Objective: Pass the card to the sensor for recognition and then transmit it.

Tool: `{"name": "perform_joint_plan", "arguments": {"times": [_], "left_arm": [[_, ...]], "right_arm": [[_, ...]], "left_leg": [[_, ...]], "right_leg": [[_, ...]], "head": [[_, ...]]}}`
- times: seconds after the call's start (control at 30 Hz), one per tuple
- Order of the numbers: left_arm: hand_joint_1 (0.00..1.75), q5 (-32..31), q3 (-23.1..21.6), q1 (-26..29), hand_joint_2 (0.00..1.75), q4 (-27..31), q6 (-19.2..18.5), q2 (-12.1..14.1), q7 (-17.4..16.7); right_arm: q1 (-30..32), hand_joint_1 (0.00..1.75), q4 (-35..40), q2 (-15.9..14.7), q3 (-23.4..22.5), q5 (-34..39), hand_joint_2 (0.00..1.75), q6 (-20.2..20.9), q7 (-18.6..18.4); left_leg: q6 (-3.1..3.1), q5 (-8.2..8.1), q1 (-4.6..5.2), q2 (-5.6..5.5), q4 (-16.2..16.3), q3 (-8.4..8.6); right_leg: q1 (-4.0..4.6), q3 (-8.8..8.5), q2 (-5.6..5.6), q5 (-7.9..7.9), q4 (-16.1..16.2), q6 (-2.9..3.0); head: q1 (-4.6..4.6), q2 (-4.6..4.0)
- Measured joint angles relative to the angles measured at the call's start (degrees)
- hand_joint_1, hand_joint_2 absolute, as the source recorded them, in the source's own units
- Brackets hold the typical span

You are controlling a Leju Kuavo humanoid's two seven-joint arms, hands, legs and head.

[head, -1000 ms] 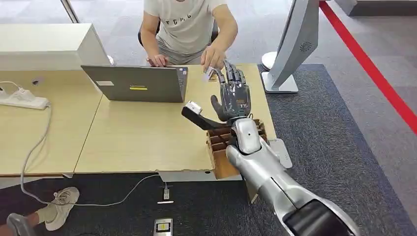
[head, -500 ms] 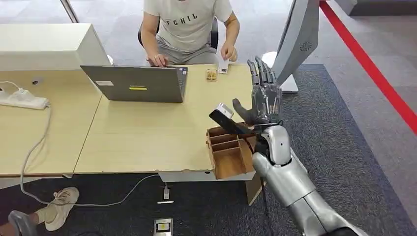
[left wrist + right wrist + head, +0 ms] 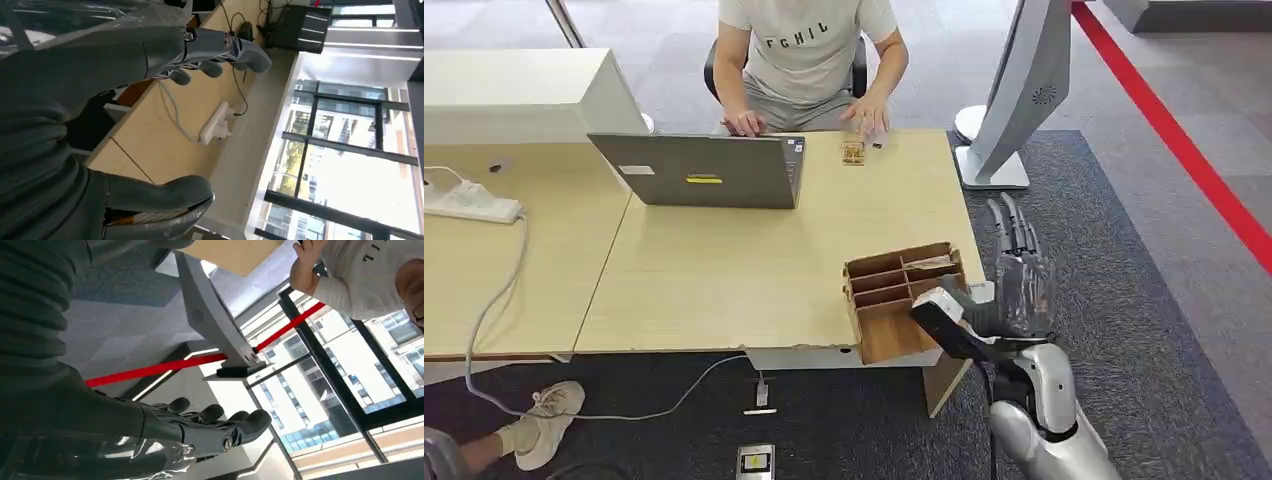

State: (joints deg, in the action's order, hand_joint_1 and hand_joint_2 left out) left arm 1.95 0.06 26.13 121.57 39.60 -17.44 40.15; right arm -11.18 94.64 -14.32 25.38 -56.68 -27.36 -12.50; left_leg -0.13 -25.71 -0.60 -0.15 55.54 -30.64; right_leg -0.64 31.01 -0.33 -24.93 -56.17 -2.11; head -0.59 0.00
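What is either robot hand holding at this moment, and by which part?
Nothing. The right hand hangs open beside the table's corner, fingers straight and apart; the left hand is empty too.

The bench (image 3: 724,270) carries a laptop (image 3: 699,170) at its far side, in front of a seated person (image 3: 809,55). Right of the laptop, at the far edge, a card (image 3: 853,153) lies near the person's hand (image 3: 867,115). A compartmented box (image 3: 902,300) sits at the near right corner. The right hand (image 3: 1014,290) stands just right of that box, off the bench edge, over the carpet (image 3: 1124,300). A standing sensor unit (image 3: 1019,90) rises beyond the bench's right end. A power strip (image 3: 469,200) lies on the adjoining bench to the left.
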Motion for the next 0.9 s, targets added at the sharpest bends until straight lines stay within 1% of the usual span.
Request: {"name": "perform_joint_plan", "arguments": {"times": [0.13, 0.27, 0.47, 0.67, 0.77, 0.9], "left_arm": [[0.0, -2.43, 0.68, -0.14, 1.75, 0.33, 0.0, -0.68, 0.0], [0.0, -4.96, 0.88, -0.06, 1.75, 0.33, 0.0, -1.42, 0.0], [0.0, -7.44, 0.96, 0.26, 1.75, 0.31, 0.0, -2.03, 0.0], [0.0, -15.83, 1.01, 0.64, 1.75, 0.83, 0.0, -2.49, 0.0], [0.0, -20.8, 0.55, 0.66, 1.75, 1.94, 0.0, -2.62, 0.0], [0.0, -25.46, -0.57, 0.61, 1.75, 4.13, 0.0, -2.62, 0.0]], "right_arm": [[0.16, 0.0, -0.15, -0.26, 0.55, 3.15, 1.75, -0.88, 2.1], [-0.44, 0.0, -1.27, 0.02, 2.64, 5.24, 1.75, -0.9, 4.04], [-3.33, 0.0, -3.7, 0.96, 5.79, 6.62, 1.75, -0.85, 5.73], [-6.08, 0.0, -7.08, 2.27, 8.92, 7.54, 1.75, -0.88, 8.29], [-7.48, 0.0, -9.35, 3.56, 10.42, 8.04, 1.75, -0.85, 10.1], [-9.07, 0.0, -12.11, 5.0, 11.85, 8.48, 1.75, -0.35, 11.02]], "left_leg": [[0.0, 0.01, 0.0, 0.0, 0.0, 0.0], [0.0, 0.01, 0.0, -0.01, 0.0, -0.01], [0.0, 0.01, -0.01, -0.01, -0.01, -0.04], [0.0, 0.01, -0.01, 0.0, -0.01, -0.03], [-0.01, 0.01, -0.01, 0.0, -0.01, -0.03], [-0.01, 0.02, -0.02, 0.0, -0.01, -0.02]], "right_leg": [[0.0, -0.04, 0.0, 0.01, -0.01, 0.0], [0.0, -0.05, -0.01, 0.0, -0.03, 0.0], [0.01, -0.03, -0.02, -0.02, -0.04, 0.01], [0.01, -0.02, -0.01, -0.02, -0.05, 0.01], [0.01, -0.01, -0.02, -0.02, -0.05, 0.01], [0.02, -0.02, -0.02, -0.02, -0.05, 0.01]], "head": [[0.02, 0.0], [0.0, 0.0], [0.0, 0.0], [0.0, 0.0], [0.0, 0.0], [0.0, 0.0]]}}
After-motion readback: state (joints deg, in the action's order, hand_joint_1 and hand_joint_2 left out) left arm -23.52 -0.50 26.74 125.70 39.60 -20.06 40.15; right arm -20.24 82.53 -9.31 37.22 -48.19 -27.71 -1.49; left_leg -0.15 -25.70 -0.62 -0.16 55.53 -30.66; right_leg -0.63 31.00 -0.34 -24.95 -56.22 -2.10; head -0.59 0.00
